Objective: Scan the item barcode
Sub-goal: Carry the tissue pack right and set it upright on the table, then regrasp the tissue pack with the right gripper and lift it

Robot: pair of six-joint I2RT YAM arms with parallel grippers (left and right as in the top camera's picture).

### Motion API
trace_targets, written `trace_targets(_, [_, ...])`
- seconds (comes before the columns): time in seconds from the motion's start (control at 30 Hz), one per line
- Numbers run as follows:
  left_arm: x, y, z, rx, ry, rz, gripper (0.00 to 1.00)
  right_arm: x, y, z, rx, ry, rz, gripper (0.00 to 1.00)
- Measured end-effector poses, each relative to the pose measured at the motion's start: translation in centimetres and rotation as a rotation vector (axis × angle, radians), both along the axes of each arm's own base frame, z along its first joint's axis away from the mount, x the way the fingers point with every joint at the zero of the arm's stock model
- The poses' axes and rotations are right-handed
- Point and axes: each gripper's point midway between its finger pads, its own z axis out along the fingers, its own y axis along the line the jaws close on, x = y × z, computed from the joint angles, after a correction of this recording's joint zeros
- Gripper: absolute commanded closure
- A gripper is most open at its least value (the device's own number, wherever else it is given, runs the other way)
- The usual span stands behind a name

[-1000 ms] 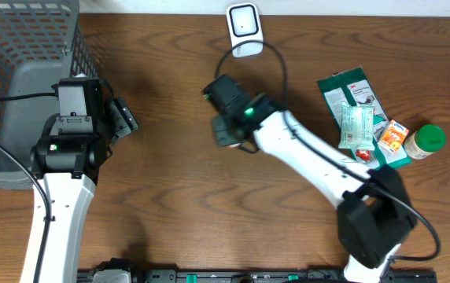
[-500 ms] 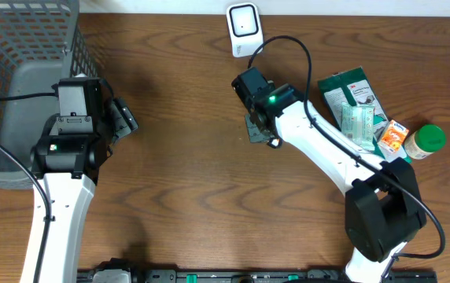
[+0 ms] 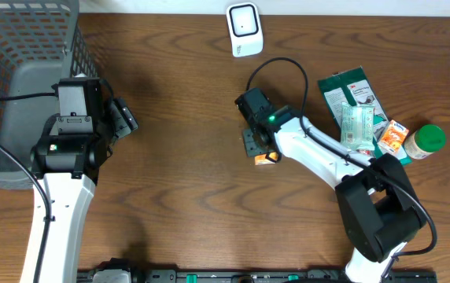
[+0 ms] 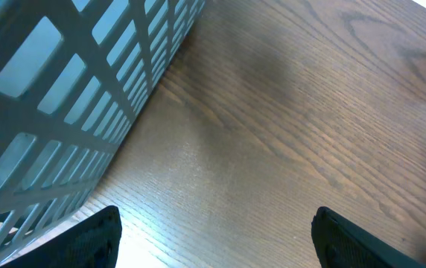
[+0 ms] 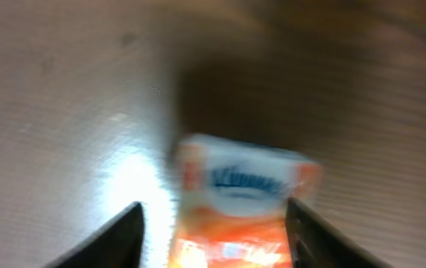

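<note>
- Two claws are seen over a brown wood-grain table (image 3: 178, 196), one on each white-and-black arm.
- The right claw (image 3: 260, 148) is lowered near the middle of the table. Its fingers are spread, and a small orange-and-white tissue packet (image 3: 266, 158) lies on the wood between and just past them.
- In the right wrist view the tissue packet (image 5: 246, 186) is blurred. A strip of bare table is seen between it and the finger at the left of the picture (image 5: 116, 238); at the other finger, contact cannot be told.
- The left claw (image 3: 124, 118) is held spread wide just beside a grey plastic basket (image 3: 20, 47), and only bare table is seen between its fingers (image 4: 86, 238).
- A white barcode scanner (image 3: 243, 29) is stood at the far edge of the table, well apart from the tissue packet.
- A flat green packet (image 3: 351, 86), a clear sachet (image 3: 357, 126), a small orange box (image 3: 394, 137) and a green-lidded jar (image 3: 426, 141) are grouped at the right side.
</note>
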Motion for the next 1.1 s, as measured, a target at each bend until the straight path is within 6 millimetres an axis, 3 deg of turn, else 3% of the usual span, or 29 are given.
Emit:
trace_targets(0.13, [0.0, 0.0, 0.0, 0.000, 0.000, 0.000, 0.17, -0.7, 1.2, -0.2, 0.050, 0.027, 0.024, 0.30])
trace_targets(0.37, [0.0, 0.0, 0.0, 0.000, 0.000, 0.000, 0.17, -1.0, 1.3, 0.3, 0.093, 0.061, 0.021, 0.28])
trace_targets(0.47, [0.0, 0.0, 0.0, 0.000, 0.000, 0.000, 0.17, -0.7, 0.6, 1.6, 0.118, 0.052, -0.001, 0.27])
trace_targets(0.67, [0.0, 0.0, 0.0, 0.000, 0.000, 0.000, 0.17, 1.7, -2.6, 6.7, 0.227, -0.024, -0.112, 0.42])
trace_targets(0.73, [0.0, 0.0, 0.0, 0.000, 0.000, 0.000, 0.17, 2.4, -3.8, 7.5, 0.264, -0.030, -0.150, 0.45])
trace_targets(0.9, [0.0, 0.0, 0.0, 0.000, 0.000, 0.000, 0.17, 2.6, -5.4, 6.7, 0.299, 0.008, -0.211, 0.49])
trace_targets(1.1, [0.0, 0.0, 0.0, 0.000, 0.000, 0.000, 0.17, 1.4, -4.1, 3.2, 0.319, 0.073, -0.193, 0.52])
